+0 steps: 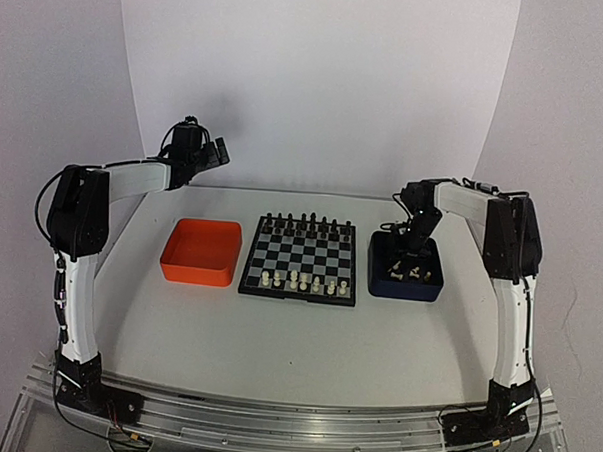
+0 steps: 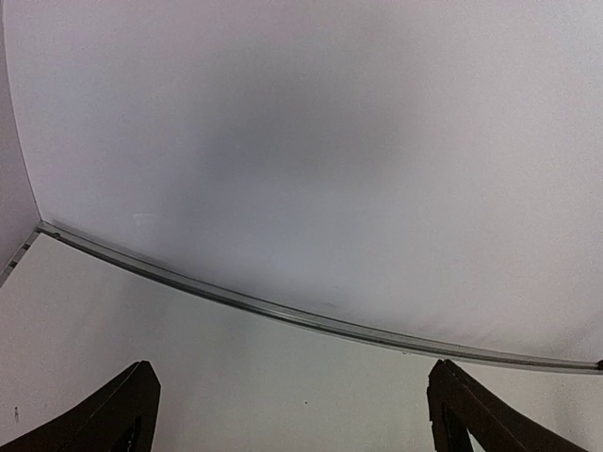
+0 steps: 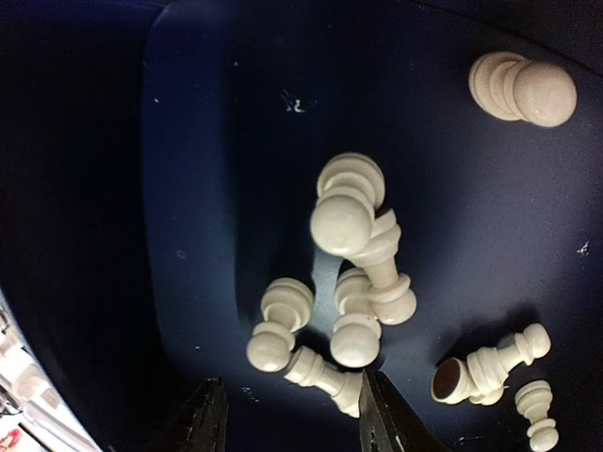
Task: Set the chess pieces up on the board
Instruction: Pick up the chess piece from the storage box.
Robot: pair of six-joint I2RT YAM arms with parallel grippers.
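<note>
While L end effector (image 2: 292, 426) gapes wide, R end effector (image 3: 292, 419) sits half-parted over chess pieces (image 3: 363, 282) in blue tray (image 3: 188, 141).

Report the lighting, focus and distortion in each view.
Top external: even, soft light, no glare on the white backdrop. Left wrist: thin metal strip bows, likely lens distortion; grey shadow above it. Right wrist: dark blue square tray murky at left; cream-white plastic chess pieces bright, nearest slightly soft.

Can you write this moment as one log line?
left pincer: open, empty | right pincer: open over pieces in blue tray | board: partly set
</note>
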